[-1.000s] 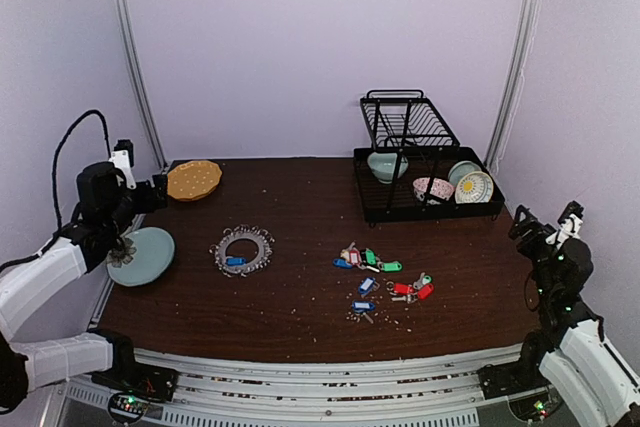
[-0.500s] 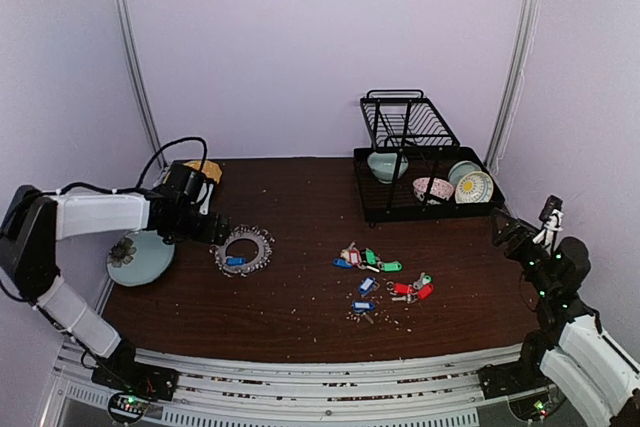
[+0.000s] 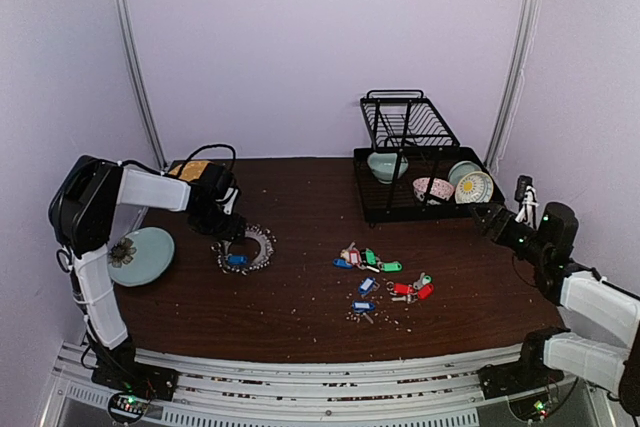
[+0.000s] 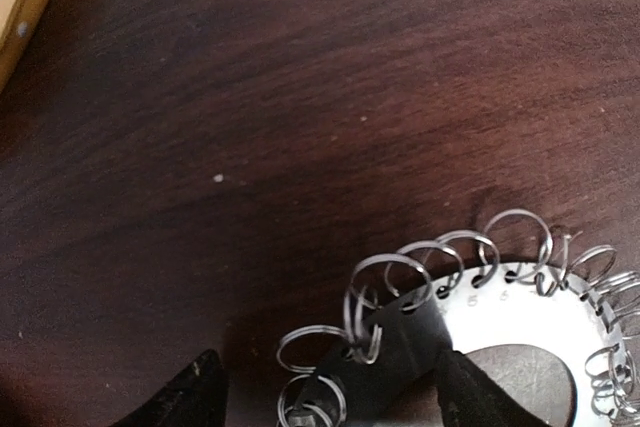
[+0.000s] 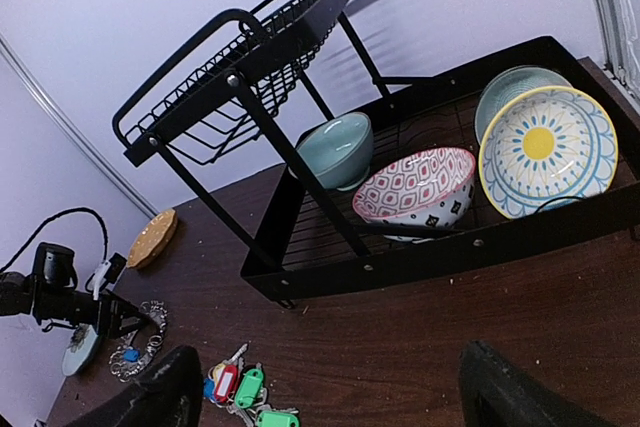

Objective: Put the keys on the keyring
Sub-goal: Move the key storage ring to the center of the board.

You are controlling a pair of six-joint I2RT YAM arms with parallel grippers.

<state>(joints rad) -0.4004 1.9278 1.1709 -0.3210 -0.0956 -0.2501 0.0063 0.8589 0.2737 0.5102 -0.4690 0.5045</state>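
Note:
The keyring [image 3: 246, 249], a flat metal loop with small silver rings along its edge, lies left of centre on the dark table with one blue tag [image 3: 235, 260] inside it. My left gripper [image 3: 228, 231] is down at its back-left edge, open. In the left wrist view the fingertips [image 4: 198, 395] straddle a stretch of the keyring [image 4: 520, 292] without closing on it. Loose keys [image 3: 365, 259] with blue, green and red tags lie in clusters at mid-table. My right gripper [image 3: 482, 218] hovers open at the right, above the table, with the keys [image 5: 245, 387] far below its left finger.
A black dish rack [image 3: 430, 213] holding bowls and plates stands at the back right. A pale blue plate [image 3: 150, 259] lies at the left edge. A tan round mat [image 3: 190, 169] sits behind the left arm. Crumbs dot the table.
The left arm has swung in from the far left, past the plate, and dropped onto the keyring's edge. The right arm has lifted and reached forward toward the rack.

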